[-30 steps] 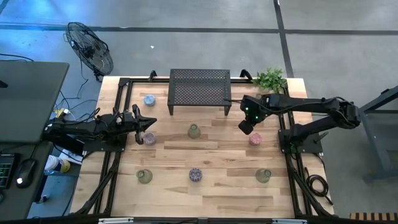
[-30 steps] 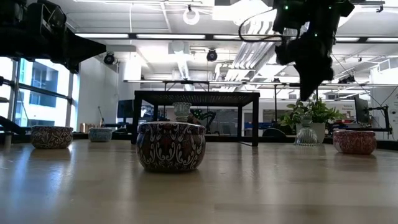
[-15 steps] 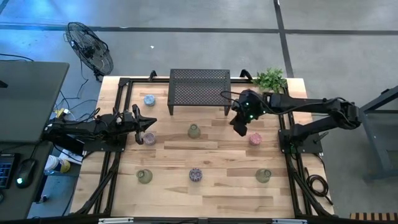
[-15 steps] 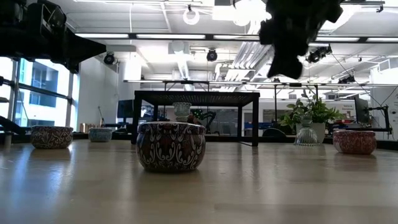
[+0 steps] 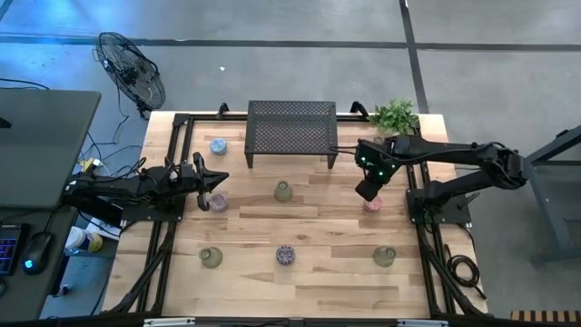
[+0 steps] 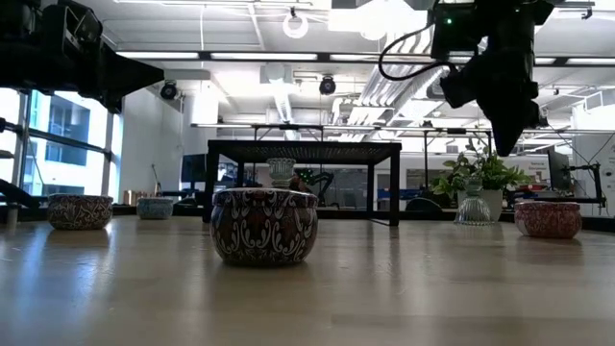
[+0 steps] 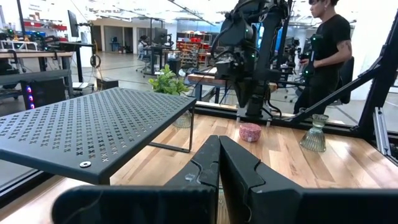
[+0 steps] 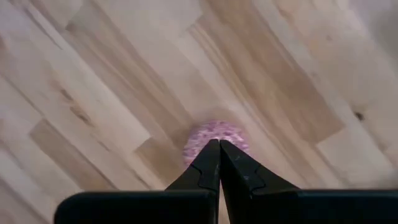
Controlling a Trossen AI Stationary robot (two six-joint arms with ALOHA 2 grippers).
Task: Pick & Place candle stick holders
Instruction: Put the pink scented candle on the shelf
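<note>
Over on the right side of the table, the right gripper swings back from its detour toward the black mesh rack and now hangs high in the air almost directly above the pink holder, which sits on the wood just inside the right frame rail! A moment ago that arm had drifted inward, away from the cup; now the right wrist view shows the pink holder dead ahead past the fingertips, and those fingers are pressed together with nothing between them, so no grab is possible yet. In the low view the right gripper is well clear of the tabletop, with the pink holder sitting untouched below and to the side. My read: this is a line-up for the pick, and the fingers will need to spread before any descent. Meanwhile the left gripper waits at the left edge, its fingers closed on themselves in the left wrist view, with another pinkish holder just beside its tip. The rest of the set has not budged: the pale blue holder near the rack's left leg, an olive holder mid-table, the mottled purple holder toward the front with an olive one to its left and another to its right. The leafy plant stands at the far right corner, and a person stands beyond the table in the left wrist view
</note>
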